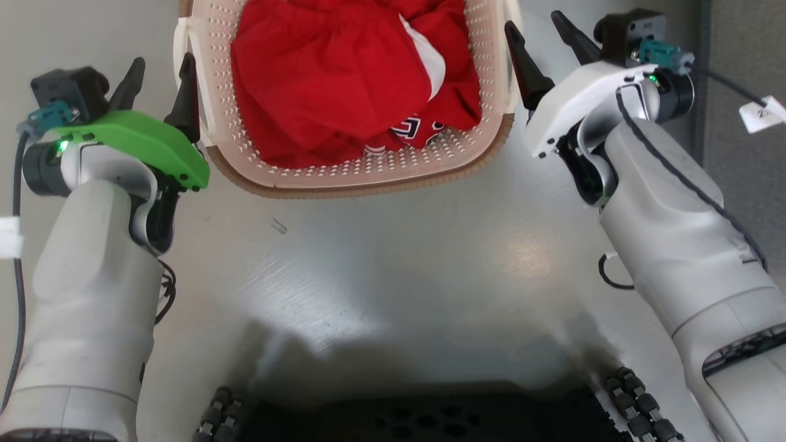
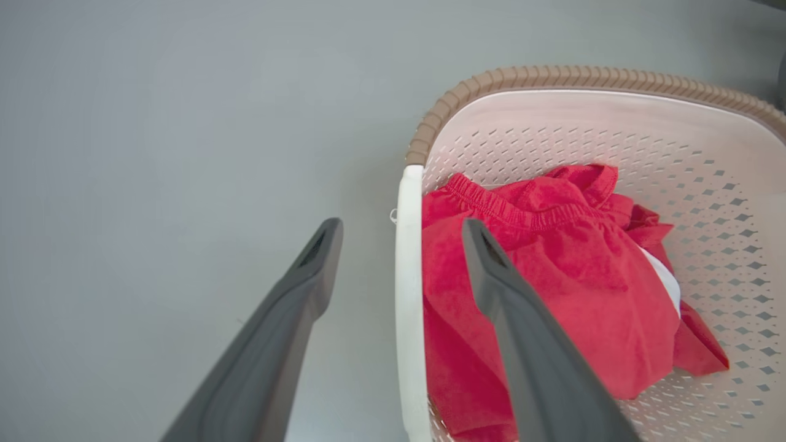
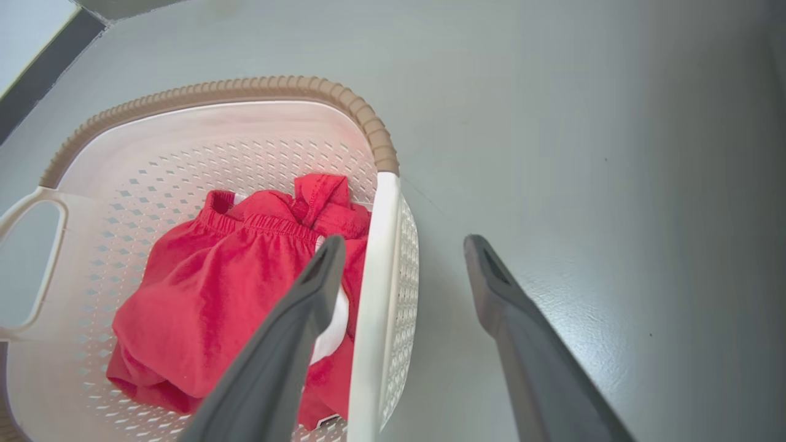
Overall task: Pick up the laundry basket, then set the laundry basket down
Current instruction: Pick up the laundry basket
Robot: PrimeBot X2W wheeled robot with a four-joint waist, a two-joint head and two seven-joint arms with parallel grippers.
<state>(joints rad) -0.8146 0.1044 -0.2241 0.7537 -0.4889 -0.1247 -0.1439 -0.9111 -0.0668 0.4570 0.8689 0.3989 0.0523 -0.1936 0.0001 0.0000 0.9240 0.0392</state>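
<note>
Basket point(image 1: 368, 181) sits on floor point(image 1: 393, 276), red clothes point(image 1: 331, 80) inside. You have left gripper point(image 1: 161, 77) and right gripper point(image 1: 533, 37) wide, each straddling a side handle point(image 2: 408, 276), so closing should clamp both for an even lift.

Red clothing point(image 1: 325, 80) lies bunched; the floor point(image 1: 399, 258) is glossy grey

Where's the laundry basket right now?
The laundry basket sits on the floor, top centre of the head view, its side handles straddled by the open left gripper and right gripper.
</note>
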